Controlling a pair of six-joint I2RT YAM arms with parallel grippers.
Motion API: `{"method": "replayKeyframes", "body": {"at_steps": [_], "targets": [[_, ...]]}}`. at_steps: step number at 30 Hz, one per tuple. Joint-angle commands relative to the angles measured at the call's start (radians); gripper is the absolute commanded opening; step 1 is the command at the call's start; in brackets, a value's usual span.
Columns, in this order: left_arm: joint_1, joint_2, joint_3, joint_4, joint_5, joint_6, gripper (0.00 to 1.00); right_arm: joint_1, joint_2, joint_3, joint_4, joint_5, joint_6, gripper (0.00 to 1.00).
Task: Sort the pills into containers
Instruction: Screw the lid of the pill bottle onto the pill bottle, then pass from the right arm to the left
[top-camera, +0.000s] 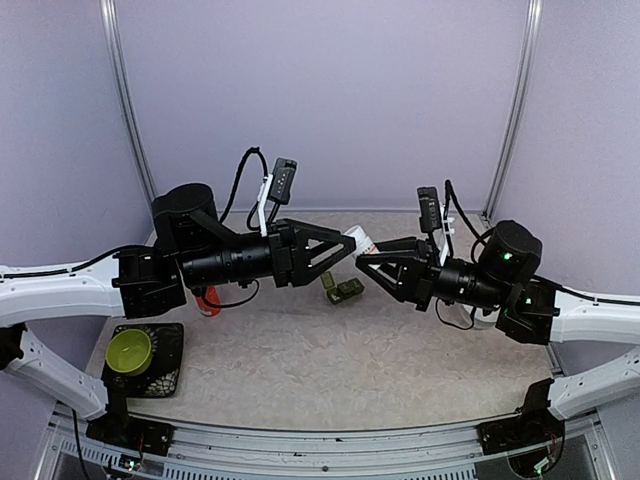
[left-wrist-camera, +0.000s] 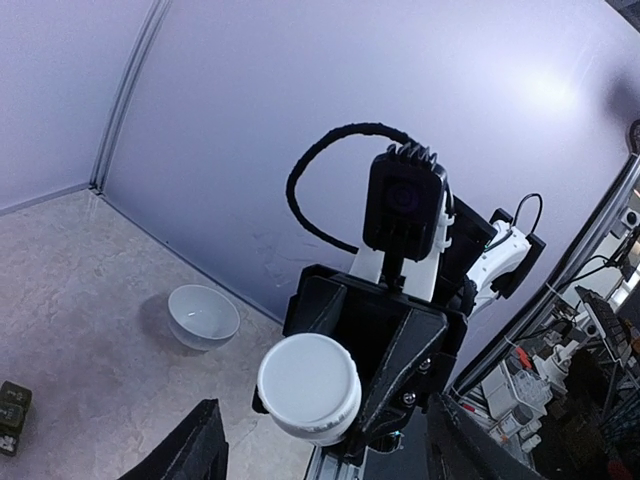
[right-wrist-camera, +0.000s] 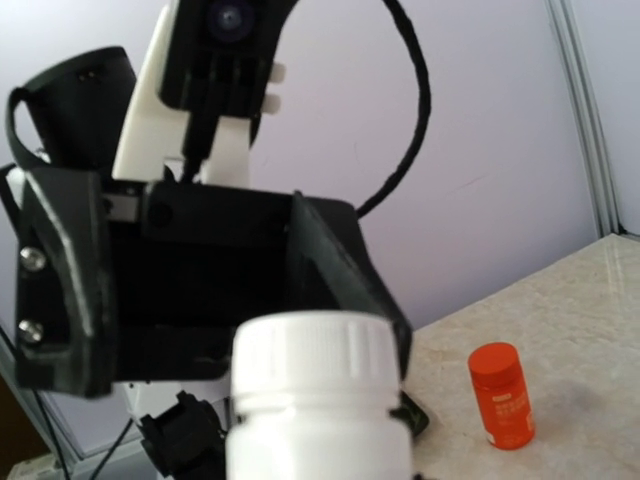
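Your right gripper (top-camera: 370, 260) pinched the white bottle (left-wrist-camera: 309, 385) in mid-air; your left gripper (top-camera: 345, 248) stood spread, clear of it. The pill box (top-camera: 343, 290) lay on the table (top-camera: 330, 370) beneath them, its cells' contents too small to tell.

The pill box (top-camera: 343, 290) is a small, dark green row of square cells joined side by side. It lies flat on the beige desk (top-camera: 330, 360), near the middle and toward the back. In the left wrist view only its end shows (left-wrist-camera: 12, 412), cut off by the frame's left edge.
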Motion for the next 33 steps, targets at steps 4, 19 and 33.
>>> {"method": "replayKeyframes", "body": {"at_steps": [4, 19, 33], "targets": [[0.003, 0.032, 0.070, -0.045, -0.035, 0.009, 0.66, -0.002, 0.019, 0.024, -0.020, 0.017, -0.048, 0.00], [0.004, 0.074, 0.110, -0.084, -0.031, 0.009, 0.54, 0.000, 0.031, 0.035, -0.031, 0.022, -0.067, 0.00], [0.007, 0.084, 0.123, -0.084, -0.022, 0.005, 0.20, 0.002, 0.036, 0.042, -0.040, 0.036, -0.090, 0.00]]}}
